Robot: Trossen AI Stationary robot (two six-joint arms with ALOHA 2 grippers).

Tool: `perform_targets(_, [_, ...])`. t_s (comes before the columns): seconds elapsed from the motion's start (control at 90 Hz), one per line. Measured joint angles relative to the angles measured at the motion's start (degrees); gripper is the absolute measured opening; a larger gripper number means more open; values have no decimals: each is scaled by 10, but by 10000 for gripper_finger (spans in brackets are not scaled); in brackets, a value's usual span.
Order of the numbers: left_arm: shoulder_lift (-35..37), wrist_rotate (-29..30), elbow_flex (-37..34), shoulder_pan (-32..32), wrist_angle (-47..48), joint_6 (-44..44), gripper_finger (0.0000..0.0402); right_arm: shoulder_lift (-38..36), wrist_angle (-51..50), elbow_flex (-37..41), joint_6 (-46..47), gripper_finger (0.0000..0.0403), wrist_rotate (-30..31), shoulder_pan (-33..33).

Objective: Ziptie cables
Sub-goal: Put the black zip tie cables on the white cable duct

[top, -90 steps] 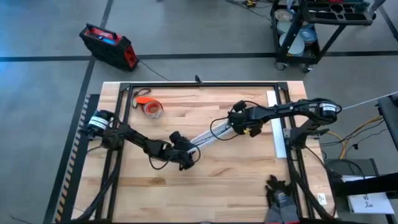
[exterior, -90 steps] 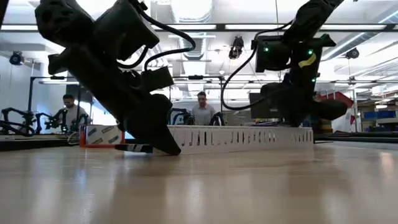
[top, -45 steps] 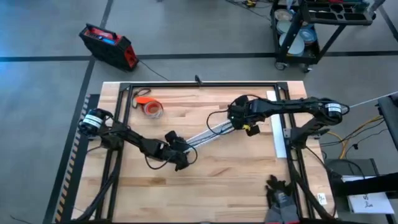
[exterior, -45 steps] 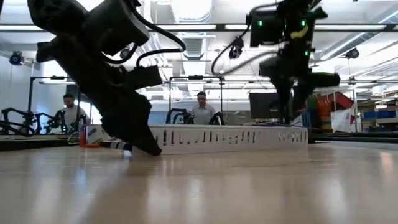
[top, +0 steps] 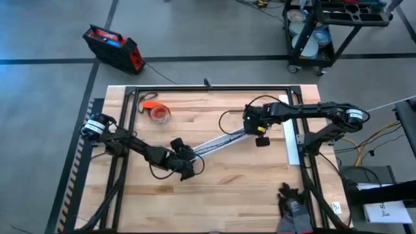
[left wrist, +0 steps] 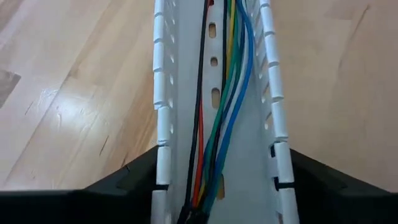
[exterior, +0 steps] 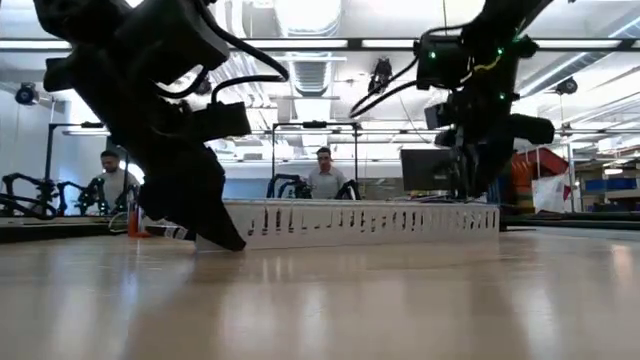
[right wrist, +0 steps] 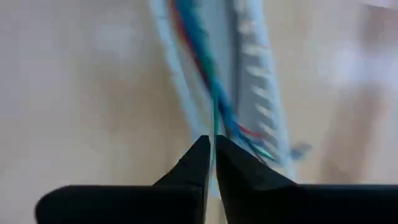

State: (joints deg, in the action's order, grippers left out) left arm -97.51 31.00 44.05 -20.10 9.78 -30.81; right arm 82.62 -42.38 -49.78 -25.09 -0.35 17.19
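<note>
You see a light wooden table (top: 214, 182) bordered by a black metal frame (top: 195, 89), standing on a grey floor (top: 52, 84) crossed by dark seam lines. A red and black case (top: 112, 48) lies on the floor beyond the table. A dark wheeled cart (top: 325, 29) stands at the far right. In the level view, ceiling strip lights (exterior: 300, 43) run overhead, and two people (exterior: 323, 175) sit at distant benches.

Hidden and unclear parts

The cables (left wrist: 225, 106) run off the left wrist view's edges, their ends unseen. In the blurred right wrist view, what the right gripper (right wrist: 211, 152) pinches is unclear; no ziptie can be made out. The left gripper (top: 185, 170) covers the slotted channel's (top: 218, 140) near-left end.
</note>
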Motion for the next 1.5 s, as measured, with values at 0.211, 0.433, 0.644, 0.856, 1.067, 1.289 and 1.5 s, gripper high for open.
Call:
perform_targets(0.211, [15, -8, 0, -16, 32, 2, 228, 35, 75, 14, -31, 1, 20, 0])
perform_targets(0.433, [27, -12, 0, -27, 69, -4, 238, 73, 73, 12, -50, 0, -16, -29])
perform_targets(0.644, [28, -14, 1, -27, 87, -21, 228, 29, -9, -26, -15, 0, -17, -63])
perform_targets(0.856, [34, -16, 1, -27, 98, -29, 243, -46, -20, -24, 18, 0, 47, -54])
perform_targets(1.067, [54, -18, -1, -29, 109, -23, 249, -58, 22, 23, 63, 0, 76, -31])
perform_targets(1.289, [58, -18, -1, -31, 107, -24, 230, -27, 76, 79, 123, 0, 30, -37])
perform_targets(1.5, [58, -16, -1, -31, 106, -20, 240, -21, 116, 97, 149, 0, 21, -47])
